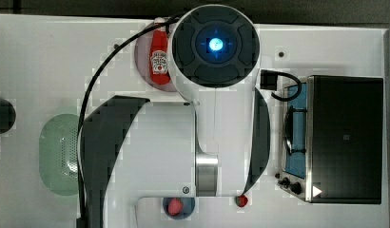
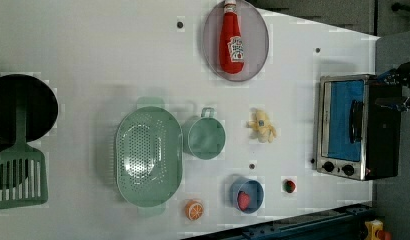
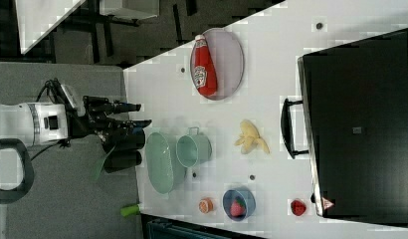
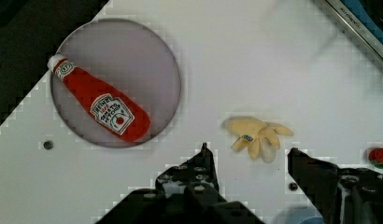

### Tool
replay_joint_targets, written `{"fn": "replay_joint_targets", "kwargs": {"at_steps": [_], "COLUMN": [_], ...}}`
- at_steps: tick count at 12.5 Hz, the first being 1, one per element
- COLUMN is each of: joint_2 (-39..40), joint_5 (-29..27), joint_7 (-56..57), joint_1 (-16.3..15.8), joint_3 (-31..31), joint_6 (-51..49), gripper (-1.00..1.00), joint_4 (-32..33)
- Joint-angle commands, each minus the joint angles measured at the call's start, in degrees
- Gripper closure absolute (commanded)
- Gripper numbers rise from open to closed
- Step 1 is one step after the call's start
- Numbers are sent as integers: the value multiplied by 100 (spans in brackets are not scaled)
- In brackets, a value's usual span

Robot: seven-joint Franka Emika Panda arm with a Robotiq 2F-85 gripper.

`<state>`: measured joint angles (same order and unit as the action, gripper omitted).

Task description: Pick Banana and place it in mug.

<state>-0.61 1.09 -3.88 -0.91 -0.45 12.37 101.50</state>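
In the left view, a black pan point(image 2: 23, 107) sits at the far left of the white table point(image 2: 93, 50), with a green spatula point(image 2: 19, 172) lying just below it. Next comes the big green basket point(image 2: 149, 156) full of little holes. An orange slice point(image 2: 194, 209) lies near the basket's lower edge. The mug point(image 2: 204, 138) stands right beside the basket, on the left view's right of it, with its little handle pointing up in the picture. The mug has nothing in it.

Above them, a red ketchup bottle point(image 2: 231, 37) lies on a grey plate point(image 2: 258, 45). A blue bowl point(image 2: 254, 199) with a red strawberry point(image 2: 243, 200) inside sits near the bottom edge.

The banana point(image 2: 262, 125) lies flat on the table, near the mug but not touching it, between the mug and the toaster oven point(image 2: 360, 127). Its peel is spread open. Another small strawberry point(image 2: 289, 186) lies near the oven.

In the wrist view, the gripper point(image 4: 249, 156) hangs above the table with its two fingers point(image 4: 201, 168) spread apart and nothing between them. The banana point(image 4: 255, 135) lies just past the fingertips.
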Motion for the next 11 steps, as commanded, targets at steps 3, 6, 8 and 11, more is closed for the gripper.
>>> {"fn": "replay_joint_targets", "kwargs": {"at_steps": [3,6,8,11], "joint_2": [-2649,-2524,-2332,-1921], "joint_5": [-72,-72,-72,-72], "joint_7": [-112,93,656,1449], "joint_1": [-68,-68,-67,-67], "joint_3": [-375,-377,-387,-389], "joint_6": [-1561,-1229,-568,434], "gripper": [-99,-100,-100,-100], "joint_4": [1421,1731,2168,2868]}}
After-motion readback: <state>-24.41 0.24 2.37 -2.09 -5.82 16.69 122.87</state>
